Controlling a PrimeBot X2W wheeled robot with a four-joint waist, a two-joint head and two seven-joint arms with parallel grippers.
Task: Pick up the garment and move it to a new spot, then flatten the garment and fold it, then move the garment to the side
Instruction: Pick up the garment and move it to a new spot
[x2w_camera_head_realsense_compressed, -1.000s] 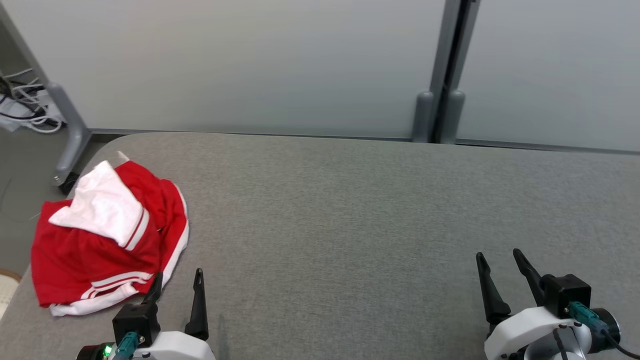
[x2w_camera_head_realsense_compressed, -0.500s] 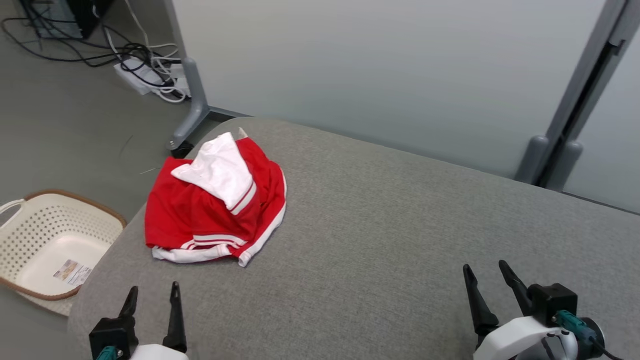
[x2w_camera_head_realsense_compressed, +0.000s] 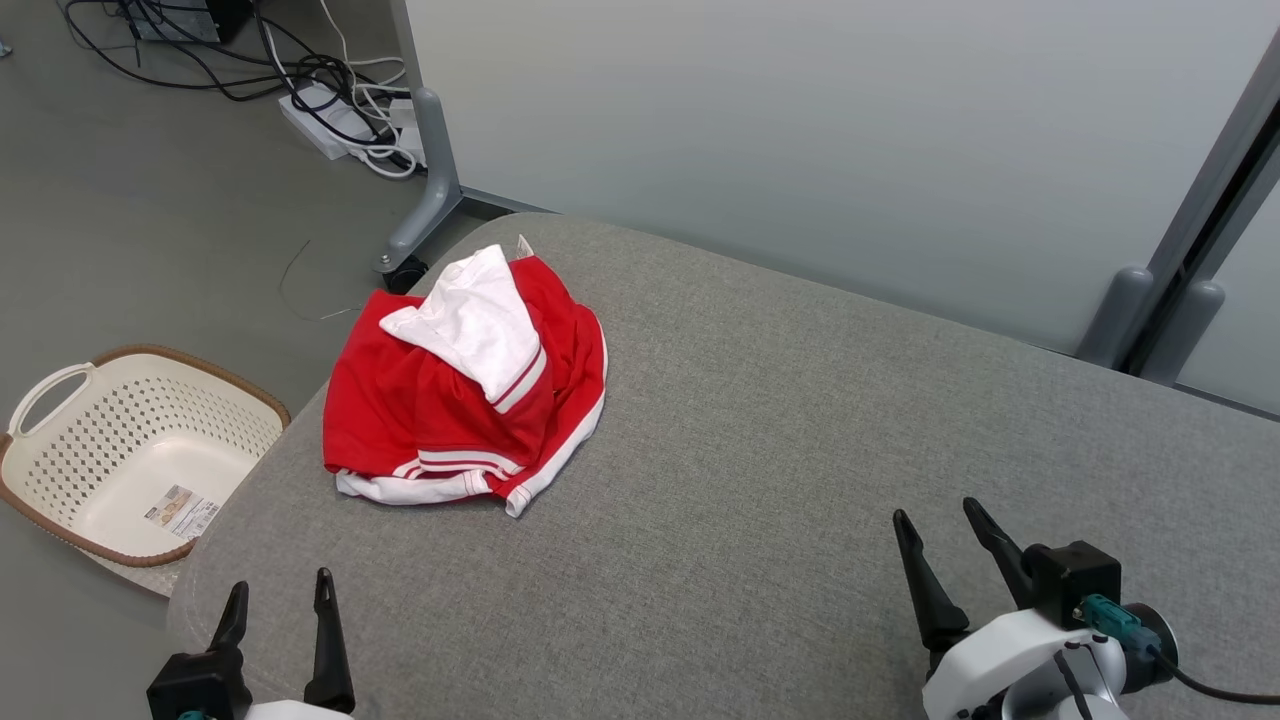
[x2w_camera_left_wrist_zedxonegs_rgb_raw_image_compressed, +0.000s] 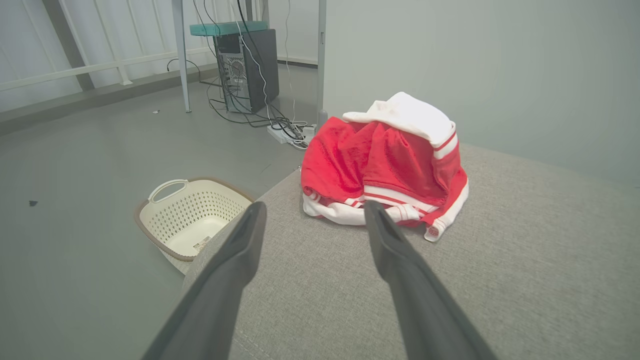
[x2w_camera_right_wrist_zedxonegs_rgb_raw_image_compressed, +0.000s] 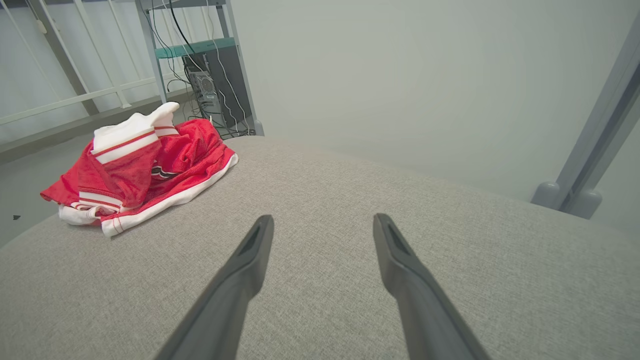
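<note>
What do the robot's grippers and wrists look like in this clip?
The left gripper and right gripper each have two long, tapering black jaws on a black block. The right wrist is white and rounded, with a teal connector and black cable.

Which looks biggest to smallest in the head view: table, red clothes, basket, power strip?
1. Gray table, by far.
2. Red garment and white basket: about alike. The basket sits lower and farther away, so I won't rank them.
3. Power strip, smallest.
</note>
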